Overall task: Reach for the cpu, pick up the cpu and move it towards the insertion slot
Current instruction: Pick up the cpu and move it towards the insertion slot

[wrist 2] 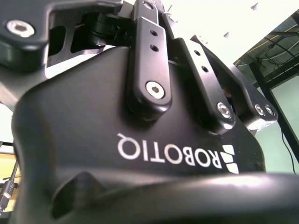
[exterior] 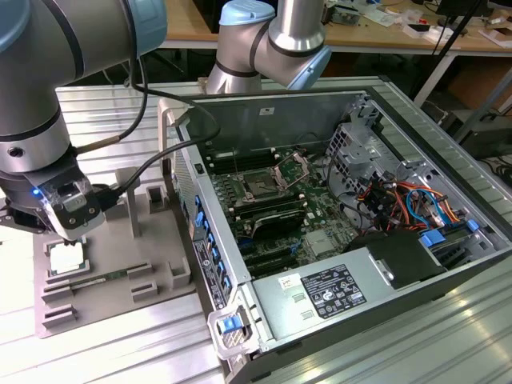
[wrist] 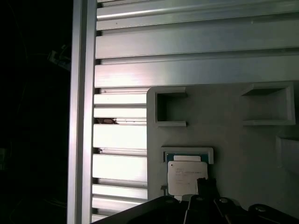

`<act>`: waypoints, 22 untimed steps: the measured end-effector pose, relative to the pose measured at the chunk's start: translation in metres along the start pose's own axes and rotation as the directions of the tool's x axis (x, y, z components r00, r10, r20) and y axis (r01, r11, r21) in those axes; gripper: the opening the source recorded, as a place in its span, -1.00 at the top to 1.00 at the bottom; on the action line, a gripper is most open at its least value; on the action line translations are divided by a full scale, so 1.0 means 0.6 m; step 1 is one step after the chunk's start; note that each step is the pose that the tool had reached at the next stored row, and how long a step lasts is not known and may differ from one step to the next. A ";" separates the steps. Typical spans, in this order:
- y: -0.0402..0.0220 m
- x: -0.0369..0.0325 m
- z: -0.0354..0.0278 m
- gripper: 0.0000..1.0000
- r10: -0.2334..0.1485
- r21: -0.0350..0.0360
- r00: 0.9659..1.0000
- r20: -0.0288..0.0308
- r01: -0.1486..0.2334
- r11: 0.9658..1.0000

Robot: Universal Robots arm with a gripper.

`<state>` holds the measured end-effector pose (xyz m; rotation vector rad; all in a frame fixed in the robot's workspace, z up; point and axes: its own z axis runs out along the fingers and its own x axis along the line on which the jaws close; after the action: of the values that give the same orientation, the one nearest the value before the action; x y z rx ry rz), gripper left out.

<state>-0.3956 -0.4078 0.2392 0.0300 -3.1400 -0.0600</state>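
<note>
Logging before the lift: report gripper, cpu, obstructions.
Gripper low over cpu, contact unclear. Cpu flat in grey tray recess. Case wall stands between tray and insertion slot.

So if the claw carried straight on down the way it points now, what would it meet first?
Most likely the cpu, lying in the grey tray directly under the claw; the gap between them is unclear.

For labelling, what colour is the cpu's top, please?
The cpu is silvery-white, clearest in the first wrist view.
</note>
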 end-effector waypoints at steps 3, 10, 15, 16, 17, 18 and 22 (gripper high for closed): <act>-0.001 0.001 0.001 0.79 0.000 0.000 1.000 0.000 0.000 1.000; -0.001 0.006 0.003 0.79 0.000 0.000 1.000 0.000 0.000 1.000; -0.003 0.010 0.007 0.79 0.000 0.000 1.000 0.000 0.000 1.000; -0.003 0.010 0.007 0.79 0.000 0.000 1.000 0.000 0.000 1.000; -0.004 0.011 0.008 0.79 0.000 0.000 1.000 0.000 0.000 1.000; -0.005 0.011 0.008 0.79 0.000 0.000 1.000 0.000 0.000 1.000; -0.007 0.013 0.010 0.79 0.000 0.000 1.000 0.000 0.000 1.000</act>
<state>-0.4031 -0.4119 0.2328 0.0301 -3.1400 -0.0600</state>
